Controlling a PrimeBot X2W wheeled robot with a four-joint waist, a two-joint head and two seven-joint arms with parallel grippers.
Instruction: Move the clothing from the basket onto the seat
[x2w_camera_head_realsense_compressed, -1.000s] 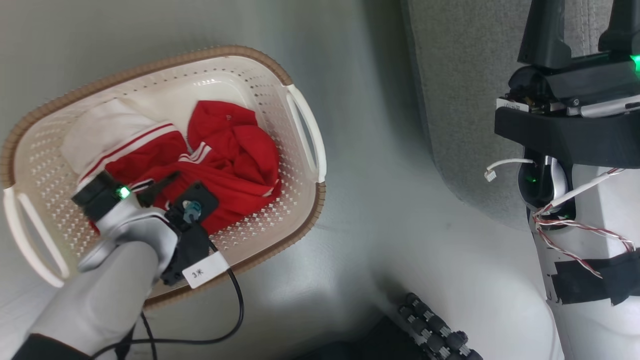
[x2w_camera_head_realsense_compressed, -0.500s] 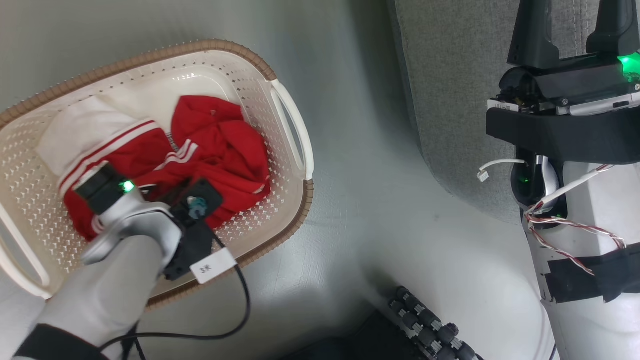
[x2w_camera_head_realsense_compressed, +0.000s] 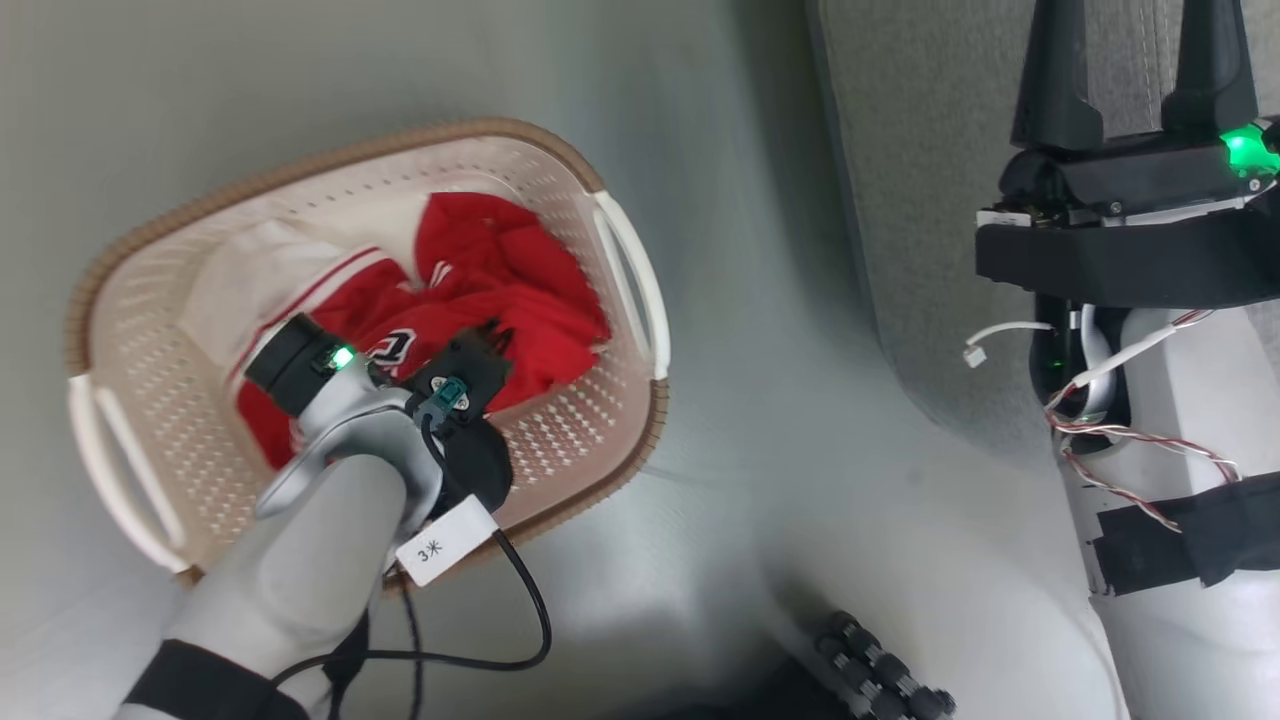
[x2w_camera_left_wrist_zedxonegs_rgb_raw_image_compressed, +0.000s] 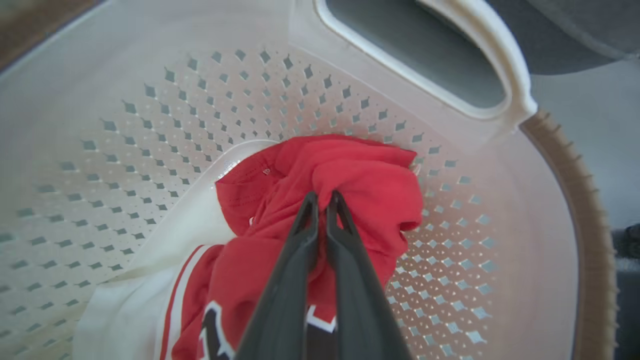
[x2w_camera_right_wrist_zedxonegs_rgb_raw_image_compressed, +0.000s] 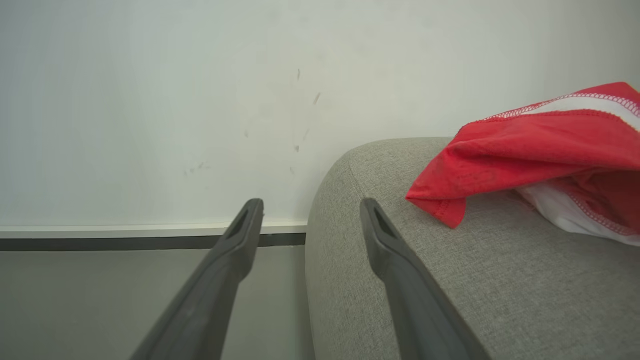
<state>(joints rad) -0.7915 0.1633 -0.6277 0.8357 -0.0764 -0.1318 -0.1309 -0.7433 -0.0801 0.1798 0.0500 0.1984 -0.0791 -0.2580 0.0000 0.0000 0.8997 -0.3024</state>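
Clothing (x2w_camera_left_wrist_zedxonegs_rgb_raw_image_compressed: 360, 170), frame center: left end effector (x2w_camera_left_wrist_zedxonegs_rgb_raw_image_compressed: 322, 196) clenched on red fold. We'd lift straight up, clear basket (x2w_camera_left_wrist_zedxonegs_rgb_raw_image_compressed: 505, 260) rim w/o snagging; right end effector (x2w_camera_right_wrist_zedxonegs_rgb_raw_image_compressed: 311, 205) spread, empty.

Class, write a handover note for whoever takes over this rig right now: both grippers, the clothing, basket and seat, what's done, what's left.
Left gripper: jaws shut on a red jersey inside the basket.
Right gripper: open, empty, near the seat corner.
Done: one red garment lies on the seat.
Left: lift the pinched jersey across; white fabric is in the basket too.
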